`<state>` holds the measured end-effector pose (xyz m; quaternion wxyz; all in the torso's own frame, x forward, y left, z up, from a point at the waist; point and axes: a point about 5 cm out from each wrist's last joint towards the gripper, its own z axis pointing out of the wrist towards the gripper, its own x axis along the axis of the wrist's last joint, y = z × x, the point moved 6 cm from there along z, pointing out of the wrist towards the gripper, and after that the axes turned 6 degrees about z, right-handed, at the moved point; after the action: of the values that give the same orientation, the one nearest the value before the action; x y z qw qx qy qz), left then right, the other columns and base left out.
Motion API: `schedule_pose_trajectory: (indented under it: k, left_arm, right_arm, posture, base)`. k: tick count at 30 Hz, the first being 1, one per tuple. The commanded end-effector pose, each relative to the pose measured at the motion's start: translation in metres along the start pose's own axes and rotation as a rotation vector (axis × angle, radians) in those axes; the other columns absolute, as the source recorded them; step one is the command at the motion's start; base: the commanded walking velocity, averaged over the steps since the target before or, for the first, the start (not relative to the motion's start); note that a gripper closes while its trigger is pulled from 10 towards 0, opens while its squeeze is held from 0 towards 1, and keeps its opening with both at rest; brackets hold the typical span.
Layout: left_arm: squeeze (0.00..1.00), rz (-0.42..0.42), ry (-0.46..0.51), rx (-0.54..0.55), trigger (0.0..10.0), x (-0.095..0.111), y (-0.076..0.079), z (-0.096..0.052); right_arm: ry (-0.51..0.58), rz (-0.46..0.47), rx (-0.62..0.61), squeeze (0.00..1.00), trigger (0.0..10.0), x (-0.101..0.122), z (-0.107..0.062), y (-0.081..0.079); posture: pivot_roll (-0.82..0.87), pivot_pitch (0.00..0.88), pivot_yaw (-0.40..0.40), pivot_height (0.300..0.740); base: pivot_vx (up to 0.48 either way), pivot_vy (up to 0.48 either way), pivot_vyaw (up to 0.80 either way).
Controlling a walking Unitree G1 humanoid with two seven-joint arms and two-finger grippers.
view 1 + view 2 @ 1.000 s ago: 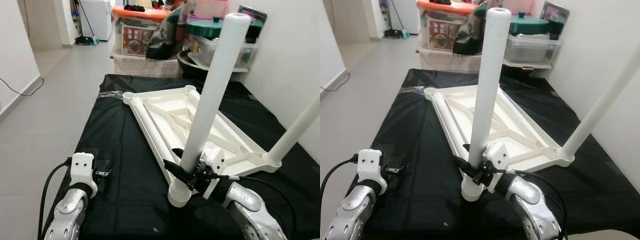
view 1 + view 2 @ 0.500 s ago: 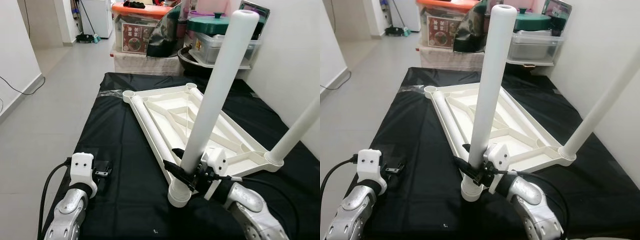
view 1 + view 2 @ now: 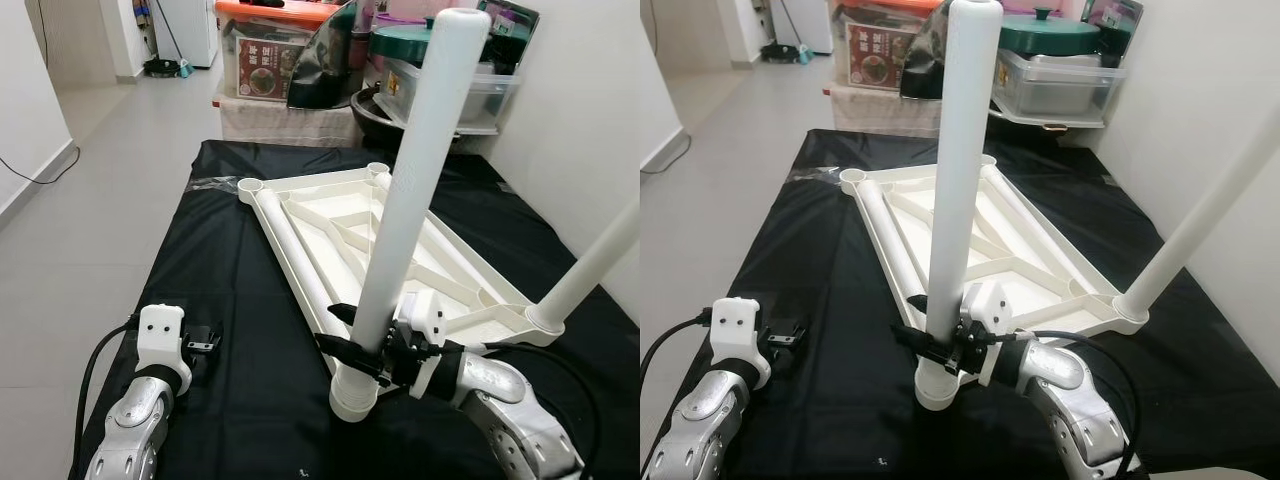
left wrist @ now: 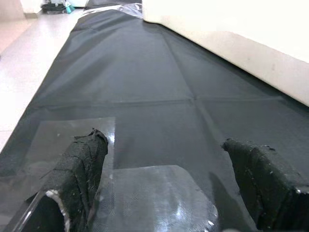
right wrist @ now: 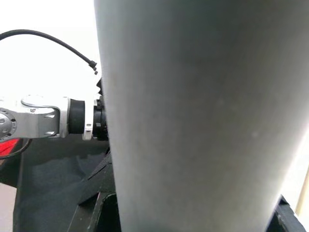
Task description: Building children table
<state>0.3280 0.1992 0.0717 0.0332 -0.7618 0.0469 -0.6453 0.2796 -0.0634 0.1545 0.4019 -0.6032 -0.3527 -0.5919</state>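
A black cloth (image 3: 250, 260) covers the work table, and on it lies the white plastic tabletop (image 3: 380, 245), upside down, ribs and diagonal braces showing, round sockets at its corners. Rising from the near corner socket (image 3: 938, 385) is a long white tube leg (image 3: 410, 190), tilted slightly, hollow at its top end. A second white leg (image 3: 590, 265) stands slanted in the socket at the right-hand corner. The right gripper (image 3: 352, 345) is clamped round the near leg just above its socket, black fingers hugging the tube on both sides; up close the leg (image 5: 193, 116) looms as a smooth grey-white column. Behind the cloth, clear storage bins are stacked: one under an orange lid (image 3: 275, 15) holds a printed box (image 3: 262, 80), another sits beneath a green lidded pot (image 3: 1050, 32). Down low on the left, the left gripper (image 4: 164, 179) rests over the cloth beside the tabletop's edge, fingers spread apart with nothing between them.
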Motion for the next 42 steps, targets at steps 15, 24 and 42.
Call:
schedule_pose_trajectory:
  k: [15,24,42]
  left_arm:
    - [0.00,-0.024,-0.024,-0.005,10.0,-0.007,0.003,-0.005]
    - [0.00,-0.026,-0.027,-0.008,10.0,-0.007,0.003,-0.005]
    - [0.00,-0.020,-0.023,-0.006,10.0,-0.004,0.003,0.003]
  right_arm:
    - [-0.026,0.050,0.177,0.00,0.0,-0.008,0.008,-0.019]
    - [-0.039,0.045,-0.095,0.00,0.0,-0.018,0.013,0.010]
    - [-0.061,0.264,-1.450,0.00,0.0,-0.054,-0.114,0.120]
  posture:
    - [0.16,0.000,-0.124,0.740]
    - [0.14,0.000,-0.115,0.740]
    - [0.12,0.000,-0.086,0.740]
  base:
    - [0.000,0.000,0.00]
    - [0.000,0.000,0.00]
    - [0.000,0.000,0.00]
